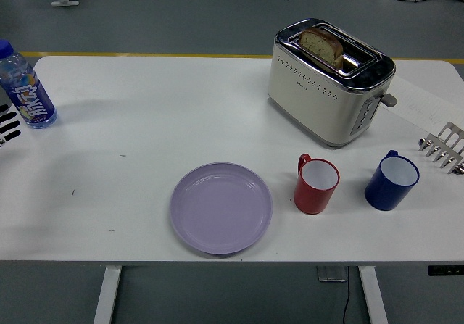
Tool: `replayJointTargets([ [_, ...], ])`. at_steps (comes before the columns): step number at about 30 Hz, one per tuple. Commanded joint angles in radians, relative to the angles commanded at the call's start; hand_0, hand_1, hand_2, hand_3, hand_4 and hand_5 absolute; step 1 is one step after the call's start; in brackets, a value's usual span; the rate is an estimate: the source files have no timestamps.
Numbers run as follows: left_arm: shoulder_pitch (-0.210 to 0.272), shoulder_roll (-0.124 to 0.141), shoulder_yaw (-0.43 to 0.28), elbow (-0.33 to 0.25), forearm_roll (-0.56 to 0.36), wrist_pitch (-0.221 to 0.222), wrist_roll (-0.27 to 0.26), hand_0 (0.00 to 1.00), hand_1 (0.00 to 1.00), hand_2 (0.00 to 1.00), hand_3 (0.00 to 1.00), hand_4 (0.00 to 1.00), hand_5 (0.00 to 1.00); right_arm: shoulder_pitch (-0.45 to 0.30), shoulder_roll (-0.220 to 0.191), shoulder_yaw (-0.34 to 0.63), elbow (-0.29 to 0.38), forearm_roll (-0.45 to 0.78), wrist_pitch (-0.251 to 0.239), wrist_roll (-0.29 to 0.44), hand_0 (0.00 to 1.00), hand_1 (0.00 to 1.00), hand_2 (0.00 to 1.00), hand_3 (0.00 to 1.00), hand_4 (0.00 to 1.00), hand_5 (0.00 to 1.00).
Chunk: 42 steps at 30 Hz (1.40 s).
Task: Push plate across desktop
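Observation:
A lilac plate (221,207) lies flat near the table's front edge, a little left of centre. Nothing touches it. Only the black fingertips (9,127) of my left hand show, poking in at the far left edge just below a water bottle (24,87). They are spread apart, hold nothing and stay far from the plate. My right hand is out of the picture.
A red mug (317,185) stands just right of the plate, with a blue mug (391,180) further right. Behind them sits a cream toaster (330,82) holding a bread slice. A metal rack (446,147) pokes in at the right edge.

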Motion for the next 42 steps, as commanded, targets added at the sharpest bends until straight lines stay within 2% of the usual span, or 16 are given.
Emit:
replayJointTargets([
  [4,0.0,0.0,0.004,0.0,0.001,0.0,0.0,0.75,0.763,0.741,0.711,0.548,0.998,-0.004,0.001,-0.011,-0.002,0.03,-0.007,0.004,0.534,0.523,0.669,0.625,0.373,0.465],
  [9,0.0,0.0,0.005,0.001,0.002,0.0,0.0,0.75,0.763,0.741,0.711,0.548,0.998,-0.016,0.0,-0.068,-0.012,0.146,-0.017,0.027,0.542,0.529,0.67,0.619,0.368,0.463],
  [11,-0.001,0.0,0.005,0.002,0.002,0.0,0.0,0.75,0.763,0.741,0.711,0.548,0.998,-0.037,-0.012,-0.149,-0.034,0.228,-0.009,0.085,0.542,0.529,0.67,0.619,0.368,0.463],
  [12,-0.003,0.0,0.005,0.002,0.002,0.0,0.0,0.75,0.763,0.74,0.711,0.548,0.998,-0.049,-0.019,-0.188,-0.041,0.267,-0.005,0.115,0.576,0.581,0.699,0.639,0.368,0.452],
  [14,-0.005,-0.001,0.005,0.004,0.003,0.0,-0.001,0.75,0.763,0.74,0.711,0.548,0.998,-0.073,-0.036,-0.273,-0.044,0.351,0.007,0.179,0.576,0.581,0.699,0.639,0.368,0.452],
  [17,-0.008,-0.001,0.003,0.012,0.004,0.0,-0.002,0.75,0.763,0.74,0.711,0.548,0.998,-0.113,-0.062,-0.396,-0.027,0.475,0.049,0.295,0.576,0.581,0.699,0.639,0.368,0.452],
  [18,-0.008,-0.001,0.002,0.013,0.005,0.0,-0.003,0.75,0.763,0.74,0.711,0.548,0.998,-0.126,-0.07,-0.442,-0.013,0.52,0.062,0.334,0.601,0.596,0.726,0.665,0.377,0.472],
  [21,-0.009,-0.002,-0.001,0.015,0.009,-0.001,-0.002,0.75,0.763,0.74,0.711,0.548,0.998,-0.151,-0.083,-0.565,0.019,0.644,0.086,0.417,0.601,0.596,0.726,0.665,0.377,0.472],
  [29,-0.013,-0.003,-0.001,0.015,0.012,-0.001,-0.002,0.75,0.763,0.74,0.711,0.549,0.998,-0.186,-0.102,-0.903,0.083,0.982,0.085,0.432,0.632,0.612,0.754,0.672,0.377,0.466],
  [30,-0.014,-0.003,-0.002,0.015,0.012,-0.001,-0.003,0.75,0.763,0.739,0.711,0.549,0.998,-0.191,-0.105,-0.949,0.094,1.027,0.086,0.433,0.653,0.637,0.779,0.687,0.38,0.448],
  [36,-0.014,-0.006,-0.004,0.016,0.011,-0.001,-0.003,0.75,0.763,0.74,0.711,0.549,0.998,-0.194,-0.106,-1.188,0.109,1.281,0.092,0.434,0.67,0.655,0.797,0.707,0.387,0.454],
  [41,-0.015,-0.008,-0.004,0.016,0.012,-0.001,-0.003,0.75,0.763,0.74,0.711,0.549,0.998,-0.188,-0.101,-1.249,0.108,1.459,0.119,0.432,0.67,0.655,0.797,0.707,0.387,0.454],
  [42,-0.015,-0.008,-0.004,0.016,0.011,-0.001,-0.003,0.75,0.763,0.739,0.711,0.549,0.998,-0.187,-0.098,-1.258,0.105,1.505,0.134,0.43,0.723,0.698,0.834,0.78,0.442,0.528],
])
